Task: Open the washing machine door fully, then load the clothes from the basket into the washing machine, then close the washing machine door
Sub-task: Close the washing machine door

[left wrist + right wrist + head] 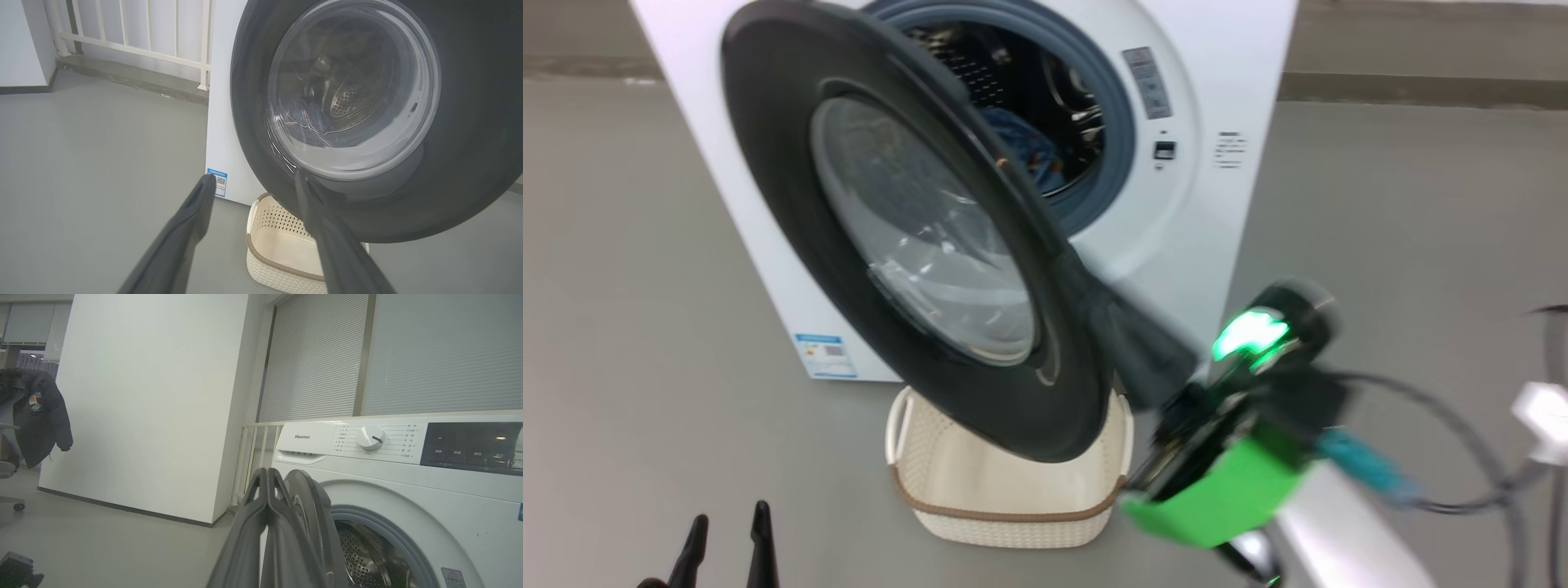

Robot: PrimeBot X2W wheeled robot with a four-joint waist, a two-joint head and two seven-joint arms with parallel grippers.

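From the head, the washing machine door [915, 245] is a big round black ring with a bulging clear glass middle. It stands half open. The right claw [1066, 265], clenched tight on nothing, lies along the door's edge, and blur hides whether they touch. Behind that claw, blue clothes [1025, 151] sit inside the washing machine [1192, 229]. Below and left of it stands the cream basket [1005, 516]. The left claw [729, 513] sits low, well apart.

Its wrist view shows its fingers spread wide, released, with the basket partly behind one finger.

From the right wrist, the door's thin edge stands just right of the pressed fingers.
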